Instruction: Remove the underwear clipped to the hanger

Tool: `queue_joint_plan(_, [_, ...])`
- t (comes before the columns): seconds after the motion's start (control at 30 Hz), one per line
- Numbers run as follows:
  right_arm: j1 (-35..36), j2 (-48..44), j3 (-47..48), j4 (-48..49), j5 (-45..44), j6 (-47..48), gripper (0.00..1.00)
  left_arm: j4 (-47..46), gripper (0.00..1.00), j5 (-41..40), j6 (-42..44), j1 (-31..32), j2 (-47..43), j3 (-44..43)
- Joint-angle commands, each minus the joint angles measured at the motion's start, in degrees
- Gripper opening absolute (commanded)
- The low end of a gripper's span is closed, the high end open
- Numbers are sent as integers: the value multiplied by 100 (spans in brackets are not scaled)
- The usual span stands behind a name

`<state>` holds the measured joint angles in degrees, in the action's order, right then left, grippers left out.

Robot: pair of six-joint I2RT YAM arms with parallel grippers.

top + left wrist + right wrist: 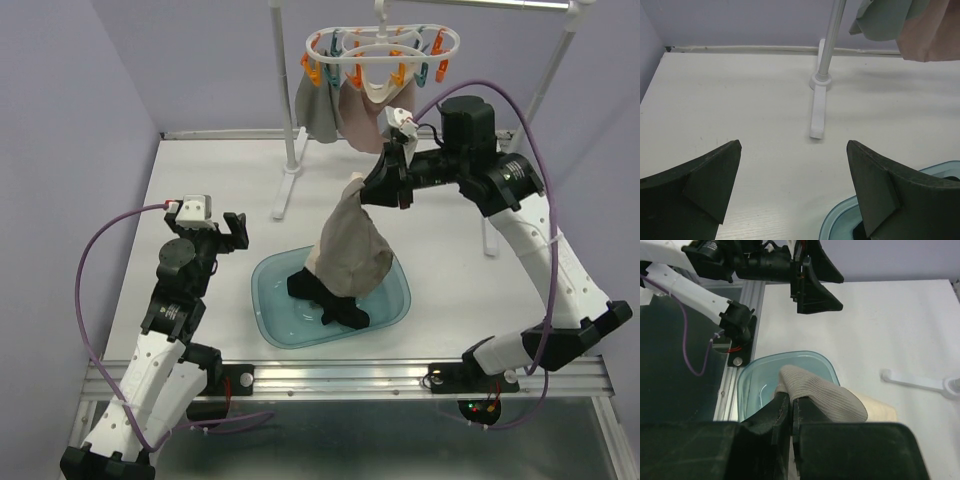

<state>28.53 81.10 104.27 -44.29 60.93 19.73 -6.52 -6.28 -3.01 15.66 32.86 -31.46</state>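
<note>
The right end effector (791,412) has its two dark, matte fingers pressed together on a pinch of the beige-taupe ribbed-knit underwear (826,396). The soft cloth drapes down from the fingertips in a loose cone. Its lower hem reaches into the translucent teal plastic basin (390,305) directly below the end effector. A crumpled black cloth garment (325,295) lies in that basin at the taupe hem. Beside the ribbed fabric a paler, smoother cream patch shows.

Above and behind the right end effector hangs the white plastic oval-ring hanger (380,42), with orange and teal-blue clothespins dangling around its rim. A limp grey garment (315,110) and a pale pink garment (362,115) hang side by side from the clips, the pink one close to the end effector's wrist.

The left end effector (232,232) has its wedge-shaped fingers spread wide and holds nothing. It hovers over the smooth white desk (210,170). The basin's rounded corner is just to its right, and the white tubular rack pole's flat foot (817,117) stands ahead of it.
</note>
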Motion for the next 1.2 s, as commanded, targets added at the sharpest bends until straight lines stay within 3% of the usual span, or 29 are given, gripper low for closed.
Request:
queue_joint_plan(0.0, [328,116,-170,123,-327,93,1,-183,99,-5,72,-10,-52,-62])
queue_joint_plan(0.2, [969,204,-679,-35,-757,610,1,-200,99,4,72,-19,-61,-62])
queue_joint_plan(0.33, [1356,222,-1101,-360,-1170,1436,1,-200,99,31,81,-10,-61,-44])
queue_joint_plan(0.5, [1550,213,-1619,-607,-1714,2148,7,-218,99,92,72,-10,-69,-44])
queue_joint_plan(0.6, [1567,204,-1734,-677,-1944,2360,18,-235,99,119,81,-10,-69,-44])
queue_joint_plan(0.67, [1594,213,-1813,-782,-2041,2623,44,-227,99,136,72,-10,-78,-44])
queue_joint_plan(0.7, [1594,213,-1840,-861,-2119,2885,68,-235,99,171,63,-19,-78,-53])
queue_joint_plan(0.77, [1594,205,-1901,-941,-2286,3036,95,-235,99,180,63,-10,-96,-44])
queue_joint_plan(0.8, [1594,196,-1928,-950,-2339,3081,100,-253,99,189,63,-10,-87,-44])
queue_joint_plan(1.17, [1463,-129,-1963,-1072,-3438,3802,100,-262,99,233,63,-10,-140,-27])
